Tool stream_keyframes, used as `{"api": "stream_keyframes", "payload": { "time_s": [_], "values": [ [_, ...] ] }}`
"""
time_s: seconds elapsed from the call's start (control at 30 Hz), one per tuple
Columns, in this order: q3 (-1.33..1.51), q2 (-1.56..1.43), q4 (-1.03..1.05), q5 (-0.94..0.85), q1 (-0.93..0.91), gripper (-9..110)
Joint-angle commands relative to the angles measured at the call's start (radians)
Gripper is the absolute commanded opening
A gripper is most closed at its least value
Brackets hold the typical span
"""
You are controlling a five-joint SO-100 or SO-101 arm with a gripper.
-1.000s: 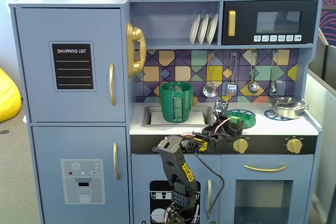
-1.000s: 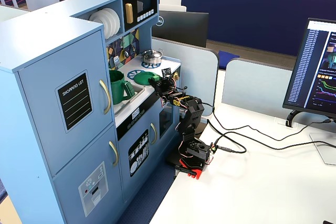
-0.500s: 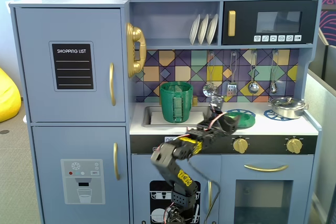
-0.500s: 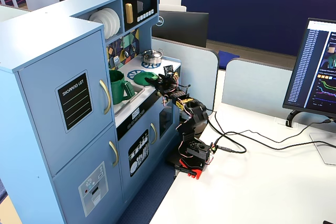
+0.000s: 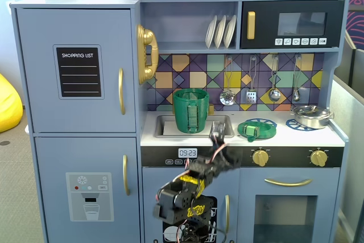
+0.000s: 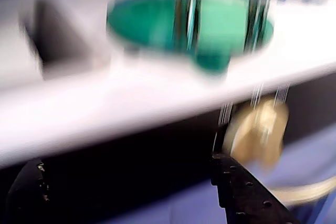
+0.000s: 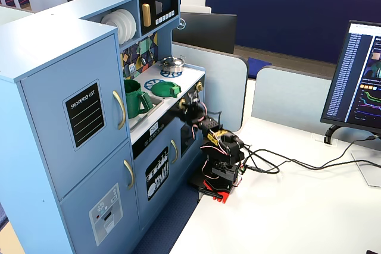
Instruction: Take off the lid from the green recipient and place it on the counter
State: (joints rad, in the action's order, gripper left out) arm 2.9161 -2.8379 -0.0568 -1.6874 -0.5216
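The dark-green lid (image 5: 257,128) lies flat on the white counter (image 5: 296,136), right of the sink, over a burner print. The green recipient (image 5: 191,110) stands open-topped in the sink basin. My gripper (image 5: 218,131) is at the counter's front edge, between the recipient and the lid, touching neither. In the blurred wrist view the lid (image 6: 189,24) lies ahead on the counter (image 6: 131,98); my gripper (image 6: 131,179) is below the edge with its jaws wide apart and empty. In the other fixed view the lid (image 7: 165,88), the recipient (image 7: 136,98) and my gripper (image 7: 189,106) show too.
A silver pot (image 5: 311,115) stands on the far right burner. Gold stove knobs (image 5: 260,157) sit on the black panel under the counter edge, one close to my gripper (image 6: 257,129). Utensils hang on the back wall (image 5: 250,83).
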Motion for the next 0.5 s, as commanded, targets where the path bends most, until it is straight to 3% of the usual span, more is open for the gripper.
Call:
{"api": "stream_keyframes", "payload": {
  "time_s": [0.0, 0.23, 0.47],
  "values": [
    [0.080, -0.087, 0.023, -0.006, 0.037, 31],
    [0.080, -0.092, 0.143, 0.000, 0.091, 30],
    [0.080, -0.152, 0.417, -0.017, 0.176, 29]
  ]
}}
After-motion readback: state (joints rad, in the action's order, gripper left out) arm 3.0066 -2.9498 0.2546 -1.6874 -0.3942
